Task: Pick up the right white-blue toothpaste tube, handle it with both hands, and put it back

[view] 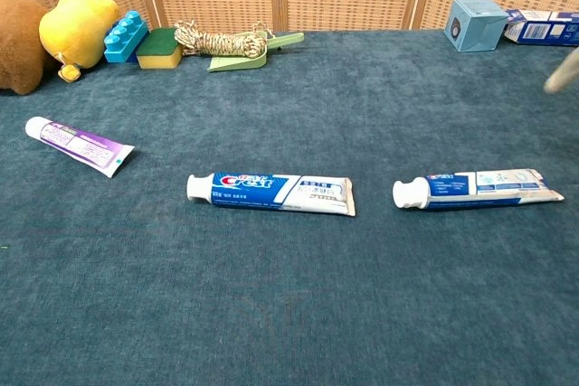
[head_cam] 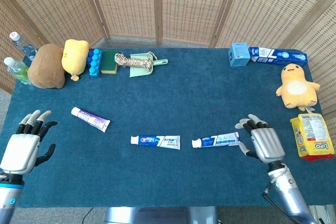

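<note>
The right white-blue toothpaste tube [head_cam: 216, 140] [view: 477, 189] lies flat on the blue table, cap to the left. My right hand [head_cam: 261, 141] hovers just right of the tube's flat end, fingers spread and empty; in the chest view only a blurred fingertip [view: 562, 71] shows at the right edge. My left hand [head_cam: 23, 146] stays open at the table's near left corner, far from the tube. A second white-blue Crest tube [head_cam: 155, 141] [view: 270, 192] lies further left.
A purple-white tube [head_cam: 90, 119] lies at left. Plush toys [head_cam: 58, 62], blue blocks [head_cam: 94, 62], sponge, rope and dustpan [head_cam: 139, 62] line the back left. A blue box [head_cam: 239, 54], toothpaste carton [head_cam: 277, 54], yellow plush [head_cam: 296, 85] and snack pack [head_cam: 313, 136] stand at right.
</note>
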Controlling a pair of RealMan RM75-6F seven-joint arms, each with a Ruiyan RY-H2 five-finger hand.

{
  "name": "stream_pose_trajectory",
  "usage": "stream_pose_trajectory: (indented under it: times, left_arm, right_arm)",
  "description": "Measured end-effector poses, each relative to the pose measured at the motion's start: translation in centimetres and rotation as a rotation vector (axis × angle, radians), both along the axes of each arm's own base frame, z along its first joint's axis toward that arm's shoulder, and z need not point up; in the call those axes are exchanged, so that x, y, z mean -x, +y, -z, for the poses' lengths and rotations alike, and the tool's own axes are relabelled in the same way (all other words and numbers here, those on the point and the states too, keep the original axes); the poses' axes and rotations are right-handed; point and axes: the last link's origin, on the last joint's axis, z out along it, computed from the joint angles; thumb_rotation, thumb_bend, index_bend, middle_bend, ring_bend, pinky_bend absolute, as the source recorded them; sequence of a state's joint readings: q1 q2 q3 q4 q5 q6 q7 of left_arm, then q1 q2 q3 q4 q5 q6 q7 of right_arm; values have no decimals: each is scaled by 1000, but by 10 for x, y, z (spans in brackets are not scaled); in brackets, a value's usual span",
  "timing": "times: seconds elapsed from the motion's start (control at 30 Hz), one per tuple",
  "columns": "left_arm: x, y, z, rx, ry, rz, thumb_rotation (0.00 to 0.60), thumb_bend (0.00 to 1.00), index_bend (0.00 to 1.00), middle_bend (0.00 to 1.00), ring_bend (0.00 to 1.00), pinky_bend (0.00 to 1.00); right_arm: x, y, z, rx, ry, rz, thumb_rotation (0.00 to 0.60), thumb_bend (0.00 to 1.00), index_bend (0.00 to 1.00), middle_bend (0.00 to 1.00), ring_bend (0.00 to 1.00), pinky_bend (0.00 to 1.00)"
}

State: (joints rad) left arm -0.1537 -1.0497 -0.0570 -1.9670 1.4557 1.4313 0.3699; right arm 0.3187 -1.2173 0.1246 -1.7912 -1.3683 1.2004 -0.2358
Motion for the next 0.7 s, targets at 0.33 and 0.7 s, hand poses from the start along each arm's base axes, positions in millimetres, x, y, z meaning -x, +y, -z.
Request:
stream_pose_trajectory:
  times: [0.33,0.7]
  left_arm:
    - [-1,10,8,33,-2,20,600,343,227,104,42,79]
    - [2,11,11,47,-4,7,600,343,224,93,33,78]
  right_arm:
    - [-19,-24,54,-77,124,-49,600,253,352,189,57,229]
    - [-12,-30,71,-113,173,-41,600,252,362,189,60,229]
